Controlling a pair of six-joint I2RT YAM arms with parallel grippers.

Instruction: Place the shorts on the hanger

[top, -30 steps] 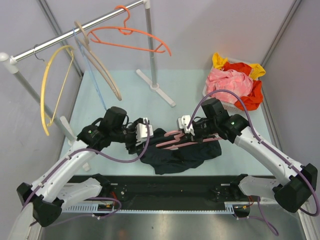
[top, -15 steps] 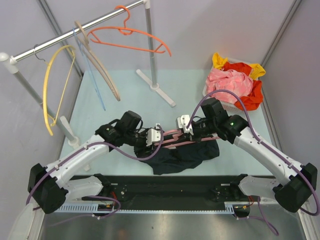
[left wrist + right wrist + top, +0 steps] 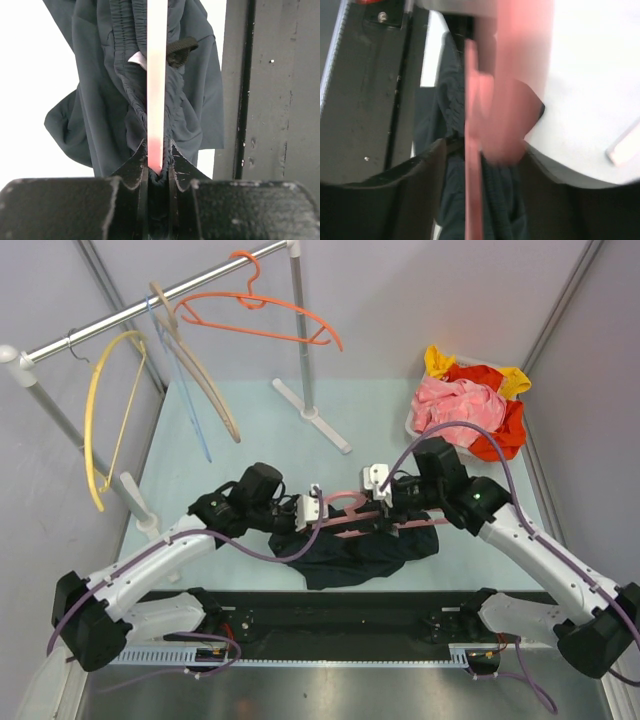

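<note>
From above, the hanger (image 3: pixel 400 525) lies across the shorts (image 3: pixel 350 555) at the near middle of the table (image 3: pixel 260 430), with the left claw (image 3: pixel 318 505) at its left end and the right claw (image 3: pixel 385 508) near its middle. The main risk, as I judge it, is that only one end is held: lifting from there could let the hanger swing or tip and the shorts slide off. The only container is the bin (image 3: pixel 413 423) at the far right of the table. It holds a pink garment (image 3: pixel 460 402) and a red-orange garment (image 3: pixel 500 420) heaped above its rim, well apart from the shorts. In the left wrist view, the left claw (image 3: pixel 159 167) is closed on the hanger (image 3: pixel 156 75), with a fold of the shorts (image 3: pixel 115 100) bunched at the fingers (image 3: pixel 176 167). That pinched cloth could drag or twist the waistband if the claw pulls away. In the right wrist view, which is blurred, the right claw (image 3: pixel 482 167) has its jaws apart with the hanger (image 3: pixel 495 100) between them and not clamped. The shorts (image 3: pixel 447 100) lie beneath, and a finger (image 3: pixel 420 170) could snag that fabric on the way out.
</note>
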